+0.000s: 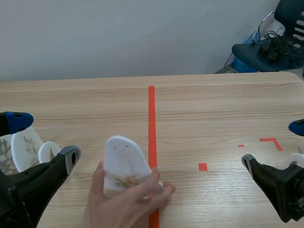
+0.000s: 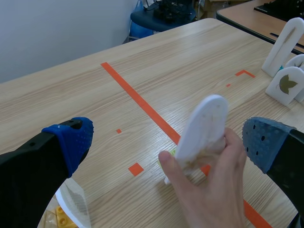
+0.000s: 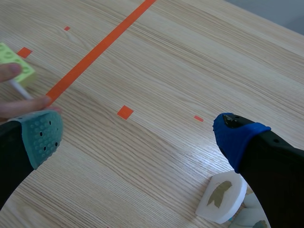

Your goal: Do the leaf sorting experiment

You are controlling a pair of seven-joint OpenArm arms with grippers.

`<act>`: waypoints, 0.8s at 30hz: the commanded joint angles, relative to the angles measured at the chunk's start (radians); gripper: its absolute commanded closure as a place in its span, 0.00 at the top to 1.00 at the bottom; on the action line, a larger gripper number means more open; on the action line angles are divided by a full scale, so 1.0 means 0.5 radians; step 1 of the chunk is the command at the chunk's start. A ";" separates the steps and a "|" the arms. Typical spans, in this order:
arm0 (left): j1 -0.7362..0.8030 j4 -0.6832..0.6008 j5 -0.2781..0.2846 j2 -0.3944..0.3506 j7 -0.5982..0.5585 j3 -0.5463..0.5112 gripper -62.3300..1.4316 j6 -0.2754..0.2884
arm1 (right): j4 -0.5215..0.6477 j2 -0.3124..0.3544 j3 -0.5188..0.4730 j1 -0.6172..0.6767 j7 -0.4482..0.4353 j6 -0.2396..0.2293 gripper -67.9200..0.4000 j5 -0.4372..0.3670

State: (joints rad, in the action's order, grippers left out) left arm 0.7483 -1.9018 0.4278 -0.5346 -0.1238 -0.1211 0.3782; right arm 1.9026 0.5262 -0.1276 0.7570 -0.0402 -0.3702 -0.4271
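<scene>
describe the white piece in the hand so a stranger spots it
Find the orange-red tape line down the table. At its near end a hand holds a white rounded leaf plaque. Only this one is held; other plaques stand aside.

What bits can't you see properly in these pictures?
- Scene view: the brown leaf on the white rounded plastic card is half covered by the person's hand.
- Right wrist view: the light green studded block runs off the picture's edge, behind a fingertip.
- Scene view: the white leaf-print cards are partly behind the left gripper.
</scene>
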 commanded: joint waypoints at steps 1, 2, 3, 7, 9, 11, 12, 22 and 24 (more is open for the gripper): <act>-0.002 -0.024 0.012 0.004 -0.021 0.009 1.00 0.005 | 0.036 0.010 0.008 -0.018 -0.014 0.007 1.00 -0.013; -0.002 -0.024 0.012 0.004 -0.021 0.009 1.00 0.005 | 0.036 0.010 0.008 -0.018 -0.014 0.007 1.00 -0.013; -0.002 -0.024 0.012 0.004 -0.021 0.009 1.00 0.005 | 0.036 0.010 0.008 -0.018 -0.014 0.007 1.00 -0.013; -0.002 -0.024 0.012 0.004 -0.021 0.009 1.00 0.005 | 0.036 0.010 0.008 -0.018 -0.014 0.007 1.00 -0.013; -0.002 -0.024 0.012 0.004 -0.021 0.009 1.00 0.005 | 0.036 0.010 0.008 -0.018 -0.014 0.007 1.00 -0.013; -0.002 -0.024 0.012 0.004 -0.021 0.009 1.00 0.005 | 0.036 0.010 0.008 -0.018 -0.014 0.007 1.00 -0.013; -0.002 -0.024 0.012 0.004 -0.021 0.009 1.00 0.005 | 0.036 0.010 0.008 -0.018 -0.014 0.007 1.00 -0.013; -0.002 -0.024 0.012 0.004 -0.013 0.010 1.00 0.021 | 0.036 0.010 0.008 -0.018 -0.014 0.007 1.00 -0.013; -0.002 -0.024 0.012 0.004 0.008 0.010 1.00 0.048 | 0.036 0.010 0.008 -0.018 -0.014 0.007 1.00 -0.013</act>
State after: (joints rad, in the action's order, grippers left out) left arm 0.7483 -1.9018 0.4278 -0.5346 -0.1177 -0.1211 0.3962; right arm 1.9026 0.5262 -0.1276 0.7570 -0.0402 -0.3702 -0.4271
